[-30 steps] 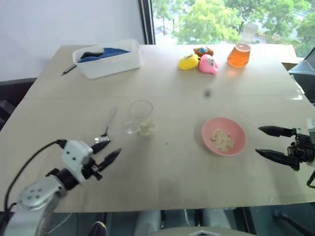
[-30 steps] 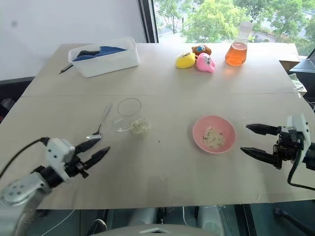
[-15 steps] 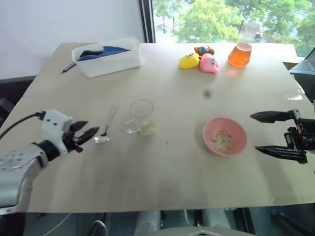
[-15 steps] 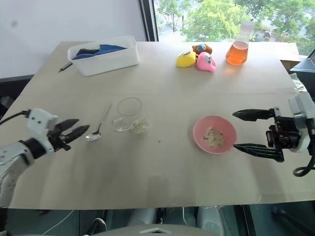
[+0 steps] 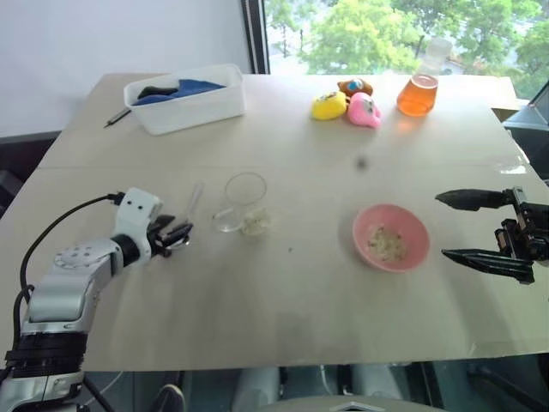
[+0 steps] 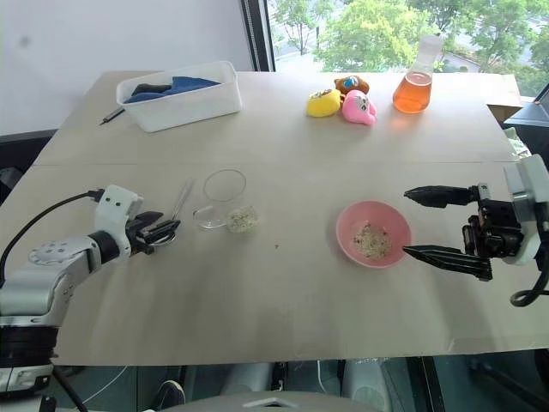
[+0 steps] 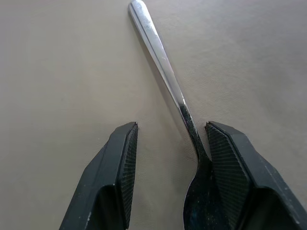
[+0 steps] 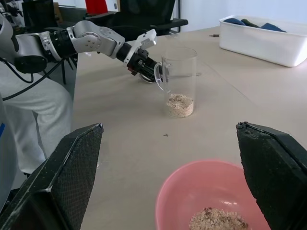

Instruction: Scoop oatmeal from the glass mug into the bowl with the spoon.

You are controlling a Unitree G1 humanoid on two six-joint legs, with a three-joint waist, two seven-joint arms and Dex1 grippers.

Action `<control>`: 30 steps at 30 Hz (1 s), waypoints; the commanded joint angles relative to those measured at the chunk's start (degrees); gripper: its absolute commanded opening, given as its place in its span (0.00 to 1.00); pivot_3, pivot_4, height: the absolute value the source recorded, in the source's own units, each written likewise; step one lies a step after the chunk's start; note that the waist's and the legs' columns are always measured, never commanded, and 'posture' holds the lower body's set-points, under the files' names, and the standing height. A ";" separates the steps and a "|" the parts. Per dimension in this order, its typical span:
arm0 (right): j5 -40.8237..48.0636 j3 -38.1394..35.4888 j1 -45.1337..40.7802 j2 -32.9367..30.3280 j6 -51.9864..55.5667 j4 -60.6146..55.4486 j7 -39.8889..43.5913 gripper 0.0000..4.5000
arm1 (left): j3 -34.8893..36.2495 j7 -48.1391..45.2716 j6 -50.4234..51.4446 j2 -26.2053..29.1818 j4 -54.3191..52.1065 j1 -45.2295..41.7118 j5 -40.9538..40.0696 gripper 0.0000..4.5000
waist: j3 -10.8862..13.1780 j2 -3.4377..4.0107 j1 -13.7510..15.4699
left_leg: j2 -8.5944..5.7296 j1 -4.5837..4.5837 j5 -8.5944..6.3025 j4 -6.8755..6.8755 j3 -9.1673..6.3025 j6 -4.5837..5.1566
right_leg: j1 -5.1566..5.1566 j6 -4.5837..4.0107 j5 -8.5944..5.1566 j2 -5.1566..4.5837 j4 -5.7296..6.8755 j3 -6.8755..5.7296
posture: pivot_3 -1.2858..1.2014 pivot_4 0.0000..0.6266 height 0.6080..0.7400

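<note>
The silver spoon (image 7: 163, 67) lies flat on the table left of the glass mug (image 5: 243, 202). My left gripper (image 5: 176, 236) is low at the spoon's bowl end and open, one finger on each side. The spoon's bowl rests against one finger (image 7: 230, 167) and is not clamped. Oatmeal (image 8: 180, 104) covers the bottom of the upright mug. Right of the mug sits the pink bowl (image 5: 418, 232) with a small heap of oatmeal (image 5: 386, 244). My right gripper (image 5: 442, 226) hovers just right of the bowl, pointing left, open wide and empty.
At the back left stands a white bin (image 5: 189, 107) with blue cloth, a dark pen (image 5: 118, 120) beside it. Rubber toys (image 5: 347, 105) and a flask of orange liquid (image 5: 418, 90) sit at the back right. Dark office chairs (image 8: 144, 24) stand beyond the table's left edge.
My left gripper has moved forward and down to the spoon's bowl end and now straddles it. The right gripper rose a little early on, then held still.
</note>
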 commanded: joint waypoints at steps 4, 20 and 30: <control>0.64 -1.23 -1.25 0.78 -0.43 -0.85 -0.19 1.00 | -1.08 0.25 9.37 -0.63 1.46 -4.31 -0.72 0.51 | -0.02 0.03 0.05 | -0.02 0.00 0.00 0.04 -0.03 0.00 | 0.01 0.00 0.00 0.00 0.04 -0.02 | 0.52 0.24 1.00; 2.23 -1.55 -2.14 2.58 0.74 -1.64 -2.40 1.00 | -2.39 0.94 12.85 -0.82 0.76 -3.62 1.73 0.02 | -0.04 0.07 -0.10 | -0.03 0.02 0.01 0.05 -0.01 -0.02 | 0.01 0.00 0.00 -0.02 0.09 0.02 | 0.52 0.24 1.00; 1.59 -0.56 -2.82 2.77 0.61 -1.23 -2.17 1.00 | 4.61 3.63 -2.39 -3.80 5.87 1.02 4.02 0.02 | -0.27 0.45 -0.41 | -0.02 0.17 0.01 0.00 0.10 -0.02 | 0.02 0.00 0.00 -0.02 0.12 0.16 | 0.52 0.24 1.00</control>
